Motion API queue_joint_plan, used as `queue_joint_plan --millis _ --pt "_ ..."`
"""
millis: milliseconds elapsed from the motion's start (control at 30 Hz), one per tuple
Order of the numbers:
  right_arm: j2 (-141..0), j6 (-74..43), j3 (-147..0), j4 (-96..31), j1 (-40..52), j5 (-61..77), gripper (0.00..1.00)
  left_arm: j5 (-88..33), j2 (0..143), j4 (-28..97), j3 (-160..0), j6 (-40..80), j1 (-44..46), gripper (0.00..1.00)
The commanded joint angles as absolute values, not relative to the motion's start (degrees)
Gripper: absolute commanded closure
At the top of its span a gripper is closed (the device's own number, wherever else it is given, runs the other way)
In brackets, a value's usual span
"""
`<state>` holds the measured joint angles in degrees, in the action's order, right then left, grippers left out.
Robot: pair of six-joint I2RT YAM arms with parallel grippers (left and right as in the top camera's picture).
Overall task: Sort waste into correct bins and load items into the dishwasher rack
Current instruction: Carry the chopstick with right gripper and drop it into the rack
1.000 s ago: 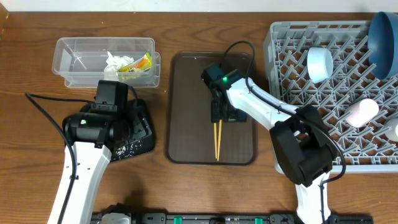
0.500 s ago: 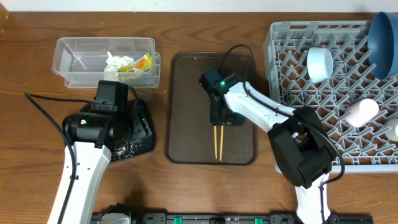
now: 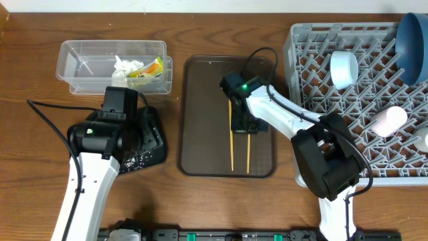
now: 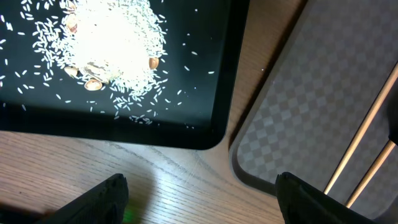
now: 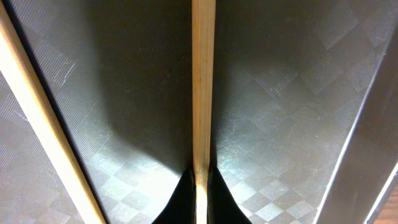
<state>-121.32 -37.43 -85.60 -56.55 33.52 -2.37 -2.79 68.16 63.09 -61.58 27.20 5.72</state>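
Note:
On the brown serving tray (image 3: 200, 120) my right gripper (image 3: 244, 127) is shut on one wooden chopstick (image 5: 203, 93); that stick (image 3: 248, 154) runs toward the tray's near edge. The second chopstick (image 3: 232, 150) lies loose just left of it, also seen as a slanted stick (image 5: 37, 118) in the right wrist view. My left gripper (image 4: 202, 208) hangs open above the table beside the black tray (image 4: 205, 93), which holds a pile of rice scraps (image 4: 112, 43). The clear tub (image 3: 87, 63) contains the white tissue (image 3: 124, 65) and yellow-green wrapper (image 3: 150, 68).
The grey dishwasher rack (image 3: 321, 94) fills the right side and carries the blue plate (image 3: 411, 40), a white cup (image 3: 344, 69) and the pink cup (image 3: 389, 120). My left arm (image 3: 87, 181) covers most of the black tray (image 3: 155, 148) from above.
My right gripper has closed on one chopstick and shifted slightly right. The two sticks, earlier side by side, now lie apart. The left arm has not moved.

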Motion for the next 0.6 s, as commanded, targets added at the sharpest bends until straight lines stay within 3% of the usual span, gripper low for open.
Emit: queue_joint_plan --millis 0,267,567 --pt "-122.1 -33.1 -84.9 -56.6 31.8 -0.3 0.99 -2.1 68.4 63.5 -62.1 27.5 5.4 0.21" --pt "-117.3 -20.2 -88.1 -59.0 27.4 7.1 0.99 -2.1 68.4 63.7 -62.1 27.5 5.4 0.21" --pt "-101.5 -8.2 -88.1 -61.1 19.8 6.8 0.99 -2.1 68.4 63.8 -62.1 27.5 5.4 0.21"
